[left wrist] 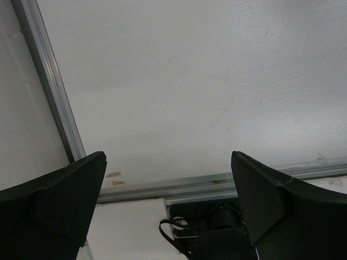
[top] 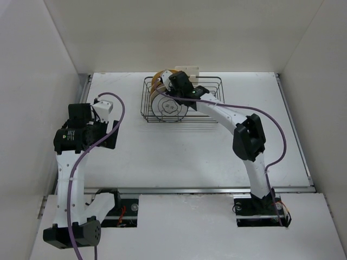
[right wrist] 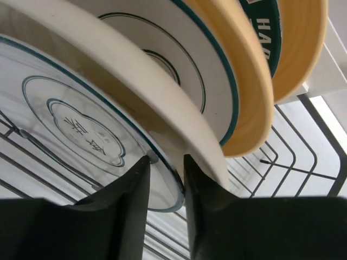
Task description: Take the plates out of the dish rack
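Note:
The dish rack stands at the back middle of the table, and its wires show in the right wrist view. Several plates stand on edge in its left half. The front one is white with a thin dark ring and centre doodle. Behind it are a cream plate, a white plate with a teal rim and a yellow-orange plate. My right gripper is closed on the front plate's rim, one finger on its face, one behind it. My left gripper is open and empty at the table's left.
A white block sits behind the rack against the back wall. White walls enclose the table on three sides. A metal rail runs along the near edge, with the left arm's base below it. The rack's right half holds no plates.

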`<state>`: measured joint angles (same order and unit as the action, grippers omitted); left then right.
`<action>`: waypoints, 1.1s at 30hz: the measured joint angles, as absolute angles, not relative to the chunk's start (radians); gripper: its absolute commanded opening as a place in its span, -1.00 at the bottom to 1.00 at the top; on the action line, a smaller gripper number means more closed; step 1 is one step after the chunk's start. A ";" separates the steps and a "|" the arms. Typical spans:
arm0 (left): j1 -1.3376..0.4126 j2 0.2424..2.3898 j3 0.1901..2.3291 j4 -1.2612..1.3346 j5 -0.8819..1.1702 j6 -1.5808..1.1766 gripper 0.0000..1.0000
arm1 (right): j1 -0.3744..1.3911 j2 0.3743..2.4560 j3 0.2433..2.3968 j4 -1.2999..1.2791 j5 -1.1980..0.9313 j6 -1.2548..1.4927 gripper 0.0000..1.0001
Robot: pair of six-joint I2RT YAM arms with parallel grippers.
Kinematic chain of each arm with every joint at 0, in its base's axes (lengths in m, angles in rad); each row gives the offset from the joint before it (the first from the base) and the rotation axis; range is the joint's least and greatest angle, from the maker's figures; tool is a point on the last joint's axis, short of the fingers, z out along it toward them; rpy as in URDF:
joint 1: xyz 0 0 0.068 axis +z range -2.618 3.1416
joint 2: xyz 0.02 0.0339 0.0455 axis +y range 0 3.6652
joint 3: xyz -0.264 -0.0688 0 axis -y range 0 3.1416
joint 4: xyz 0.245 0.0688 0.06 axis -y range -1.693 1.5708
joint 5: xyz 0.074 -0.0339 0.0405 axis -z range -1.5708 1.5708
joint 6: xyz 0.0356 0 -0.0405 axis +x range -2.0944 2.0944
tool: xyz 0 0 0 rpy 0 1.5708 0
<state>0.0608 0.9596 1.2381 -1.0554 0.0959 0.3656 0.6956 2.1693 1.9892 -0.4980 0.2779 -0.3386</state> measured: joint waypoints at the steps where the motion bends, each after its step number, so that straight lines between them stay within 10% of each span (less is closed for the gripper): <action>1: 0.061 0.960 1.238 -1.058 0.097 0.366 1.00 | 0.693 2.168 1.990 -0.493 0.276 -0.346 -0.72; 4: 0.061 0.960 1.238 -1.064 0.099 0.366 1.00 | 0.683 2.143 1.988 -0.516 0.233 -0.374 -1.00; 24: 0.060 1.081 1.293 -1.063 0.211 0.384 1.00 | 0.727 1.887 1.725 -0.221 0.377 -0.410 -1.00; 33: 0.027 1.509 1.626 -0.912 0.319 0.237 0.58 | 0.631 1.645 1.620 -0.201 0.214 -0.155 -1.00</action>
